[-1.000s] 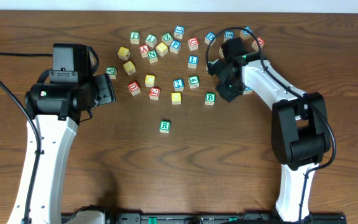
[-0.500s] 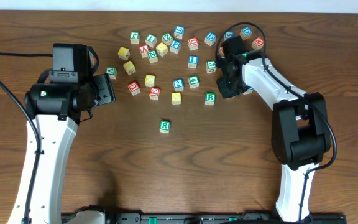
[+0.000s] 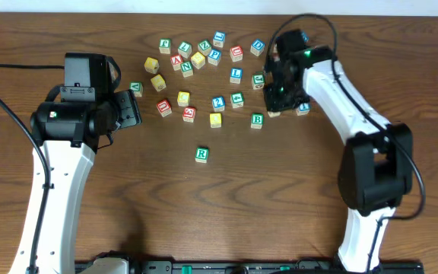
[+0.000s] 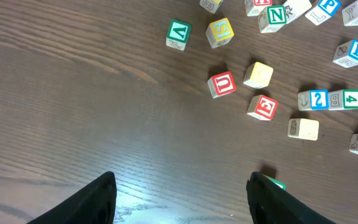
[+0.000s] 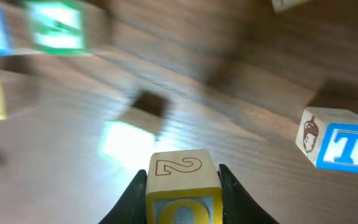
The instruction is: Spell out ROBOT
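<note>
A green R block (image 3: 201, 154) lies alone toward the front of the brown table; its corner shows beside the right finger in the left wrist view (image 4: 276, 184). My right gripper (image 3: 278, 100) (image 5: 183, 194) is shut on a yellow-edged block (image 5: 180, 171) with a "2" on top and a round yellow letter on its front, held above the table. A blue T block (image 5: 347, 148) lies just right of it (image 3: 303, 109). A green B block (image 3: 257, 119) lies to its left. My left gripper (image 3: 131, 109) (image 4: 182, 193) is open and empty over bare wood.
Several loose letter blocks lie scattered at the back middle of the table (image 3: 204, 57), among them a red U (image 4: 221, 84), a red E (image 4: 263, 107), a green V (image 4: 178, 33) and a blue L (image 3: 236, 74). A black cable loops over the right arm (image 3: 299, 23).
My right gripper has swung from the blocks at the back right and lifted with the yellow-edged block in it. The left arm has not moved.
</note>
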Controlling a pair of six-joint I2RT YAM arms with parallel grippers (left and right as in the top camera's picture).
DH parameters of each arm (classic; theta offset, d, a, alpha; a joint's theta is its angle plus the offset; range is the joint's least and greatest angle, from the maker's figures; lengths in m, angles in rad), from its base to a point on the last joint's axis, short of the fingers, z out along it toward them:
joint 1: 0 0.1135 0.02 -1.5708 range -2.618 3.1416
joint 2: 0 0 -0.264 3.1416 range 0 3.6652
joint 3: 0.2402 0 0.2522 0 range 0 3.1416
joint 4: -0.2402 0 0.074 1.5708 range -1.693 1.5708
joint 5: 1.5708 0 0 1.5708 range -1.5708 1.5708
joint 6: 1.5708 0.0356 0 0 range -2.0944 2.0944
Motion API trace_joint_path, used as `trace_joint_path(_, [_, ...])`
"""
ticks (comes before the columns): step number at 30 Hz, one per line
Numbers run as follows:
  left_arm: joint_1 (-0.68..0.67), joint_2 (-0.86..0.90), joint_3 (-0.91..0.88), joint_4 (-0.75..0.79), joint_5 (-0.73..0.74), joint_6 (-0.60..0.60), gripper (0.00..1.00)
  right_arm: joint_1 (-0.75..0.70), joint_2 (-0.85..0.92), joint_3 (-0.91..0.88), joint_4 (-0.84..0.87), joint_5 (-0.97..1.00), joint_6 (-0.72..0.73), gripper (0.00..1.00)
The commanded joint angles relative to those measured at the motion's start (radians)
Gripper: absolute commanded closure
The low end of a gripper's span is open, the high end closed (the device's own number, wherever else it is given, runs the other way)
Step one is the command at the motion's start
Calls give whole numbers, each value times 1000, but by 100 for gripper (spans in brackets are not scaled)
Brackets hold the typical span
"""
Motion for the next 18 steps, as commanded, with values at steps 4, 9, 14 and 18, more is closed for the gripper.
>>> trace_joint_path(4, [5, -2, 22, 2, -9, 10, 34, 69, -50, 18, -43, -146, 140, 83])
trace_joint_path(9, [5, -2, 22, 2, -9, 10, 34, 167, -50, -15, -40, -132, 190, 83])
trace_joint_path(14, [5, -2, 22, 2, -9, 10, 34, 270, -50, -69, -10, -3, 376, 81])
trace_joint_path(18, [5, -2, 22, 2, -9, 10, 33, 347, -50, -124, 39, 85, 537, 81])
